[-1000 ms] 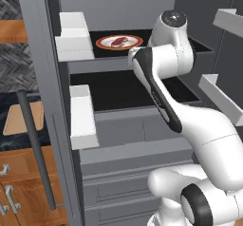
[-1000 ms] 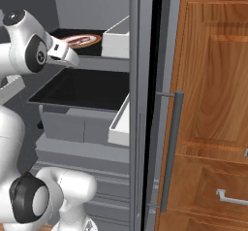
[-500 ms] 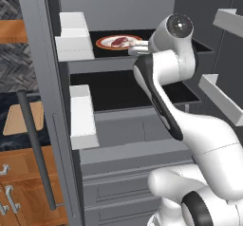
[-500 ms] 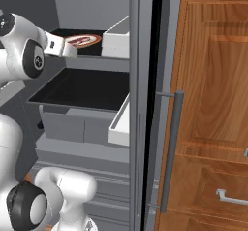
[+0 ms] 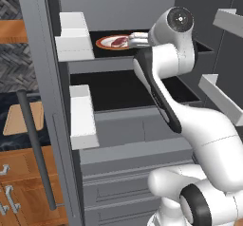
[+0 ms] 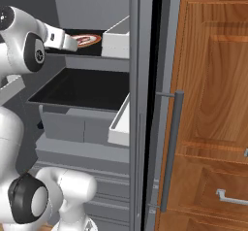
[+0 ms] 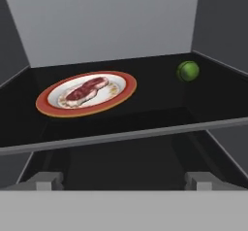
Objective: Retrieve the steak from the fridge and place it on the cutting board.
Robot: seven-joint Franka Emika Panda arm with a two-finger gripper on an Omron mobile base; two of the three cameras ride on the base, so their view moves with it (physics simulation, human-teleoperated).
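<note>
The steak (image 7: 85, 90) lies on an orange-rimmed white plate (image 7: 118, 95) on the fridge's (image 5: 42, 63) upper black shelf. In the left base view the steak (image 5: 118, 42) is just left of my gripper (image 5: 132, 39), which points at the plate at shelf height. In the hand view my gripper (image 7: 123, 181) is open, with its two fingertips (image 7: 46, 180) wide apart in front of the shelf edge and nothing between them. In the right base view my gripper (image 6: 73, 44) reaches toward the plate (image 6: 93, 40). The cutting board (image 5: 21, 118) lies on the counter to the left, past the open fridge door.
A small green ball (image 7: 188, 71) sits on the same shelf, to the right of the plate. White door bins (image 5: 75, 37) flank the shelves on both sides. The door's dark bar handle (image 5: 35, 149) stands in front of the counter. Wooden cabinets (image 6: 213, 104) are on the right.
The hand has risen and levelled out at the height of the upper shelf. The steak, plate and ball have not moved.
</note>
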